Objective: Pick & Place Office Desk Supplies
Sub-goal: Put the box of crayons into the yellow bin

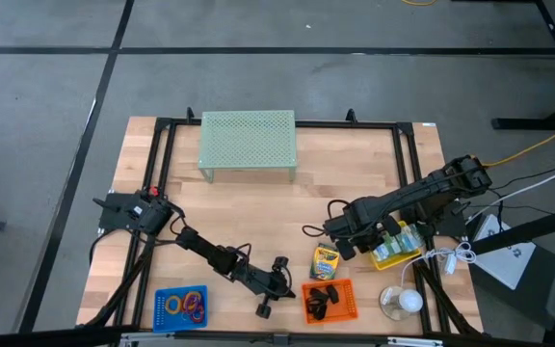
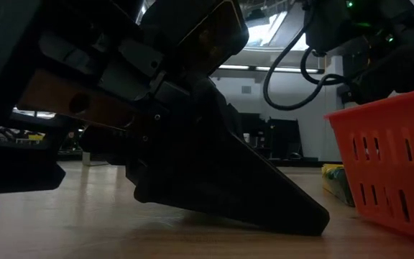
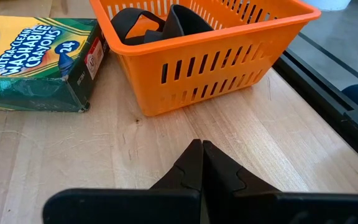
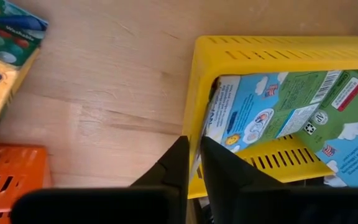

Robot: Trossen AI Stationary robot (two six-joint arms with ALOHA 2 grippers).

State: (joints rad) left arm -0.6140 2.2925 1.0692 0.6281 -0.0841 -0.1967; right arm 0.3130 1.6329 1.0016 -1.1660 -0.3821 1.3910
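Blue-and-green carton (image 4: 291, 112) sits in yellow basket (image 4: 253, 46); my right claw (image 4: 191, 163), nearly closed, straddles basket's wall w/ nothing gripped — could drag basket.

Bare wooden table (image 1: 355, 173) lies open across the frame's centre and right of the mesh riser (image 1: 248, 143) at upper middle. Along the bottom edge, blue basket (image 1: 181, 306), orange basket (image 1: 329, 301), crayon box (image 1: 326, 261) and yellow basket (image 1: 398, 251) crowd the passage.
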